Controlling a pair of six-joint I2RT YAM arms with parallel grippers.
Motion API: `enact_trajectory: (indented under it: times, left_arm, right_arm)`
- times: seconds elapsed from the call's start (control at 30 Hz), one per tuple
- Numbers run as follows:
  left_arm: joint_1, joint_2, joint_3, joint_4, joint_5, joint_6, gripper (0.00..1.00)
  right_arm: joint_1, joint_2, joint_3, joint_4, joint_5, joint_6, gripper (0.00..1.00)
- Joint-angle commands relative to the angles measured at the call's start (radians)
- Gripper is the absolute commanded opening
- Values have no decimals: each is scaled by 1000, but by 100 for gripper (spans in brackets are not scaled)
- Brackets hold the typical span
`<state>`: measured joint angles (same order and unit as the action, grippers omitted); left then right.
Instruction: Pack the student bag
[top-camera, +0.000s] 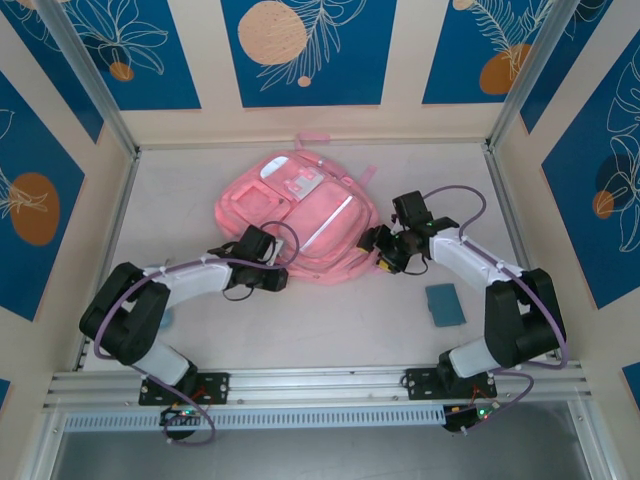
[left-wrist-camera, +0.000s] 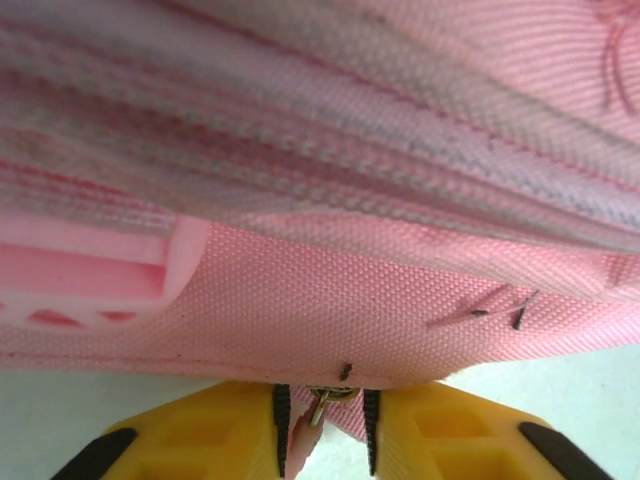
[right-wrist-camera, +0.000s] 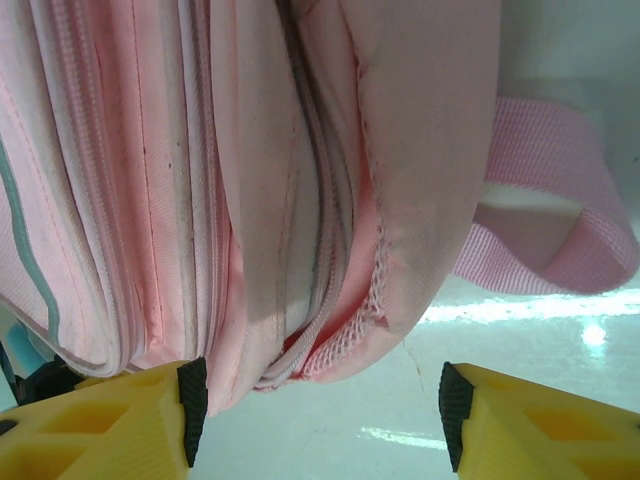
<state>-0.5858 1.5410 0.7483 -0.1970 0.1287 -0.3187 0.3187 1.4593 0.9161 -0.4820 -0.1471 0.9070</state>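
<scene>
**Unzipping the bag (top-camera: 295, 215), which lies mid-tabletop (top-camera: 330, 320)**
The left pincer (left-wrist-camera: 322, 430) stands narrowed around the zipper pull (left-wrist-camera: 320, 405) at the frame's bottom centre; whether it grips, I cannot tell. The right pincer (right-wrist-camera: 320, 420) is spread at the bag's right edge. Next, probably a firm pinch and a pull along the zipper.

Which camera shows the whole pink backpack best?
The top external view: the large soft pink fabric backpack lies whole there, front up. The left wrist view gives close weave and seams; the right wrist view, layered edges and a strap.
</scene>
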Motion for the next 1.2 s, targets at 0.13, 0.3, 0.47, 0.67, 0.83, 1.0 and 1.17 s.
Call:
enact_trajectory:
  times: [0.13, 0.3, 0.47, 0.67, 0.83, 1.0, 1.17]
  left_arm:
    - [-6, -25, -34, 24, -33, 12, 9]
    - [-6, -73, -59, 21, -28, 7, 0]
    - [-13, -150, -73, -7, 9, 1, 0]
    - [-44, -254, -84, -37, 37, -14, 0]
    - [-74, -304, -91, -3, 98, -40, 0]
    - [-115, -315, -109, 93, 160, -83, 0]
    - [-163, -287, -102, 151, 167, -113, 0]
  right_arm:
    - [-8, 73, -14, 79, -97, -15, 65]
    - [-6, 130, -22, 147, -173, 12, 58]
    - [6, 166, -49, 246, -267, 68, 44]
    - [32, 183, -90, 354, -322, 155, 28]
    - [66, 180, -106, 421, -319, 231, 24]
    - [103, 171, -108, 463, -290, 287, 21]
    - [134, 177, -103, 483, -272, 318, 21]
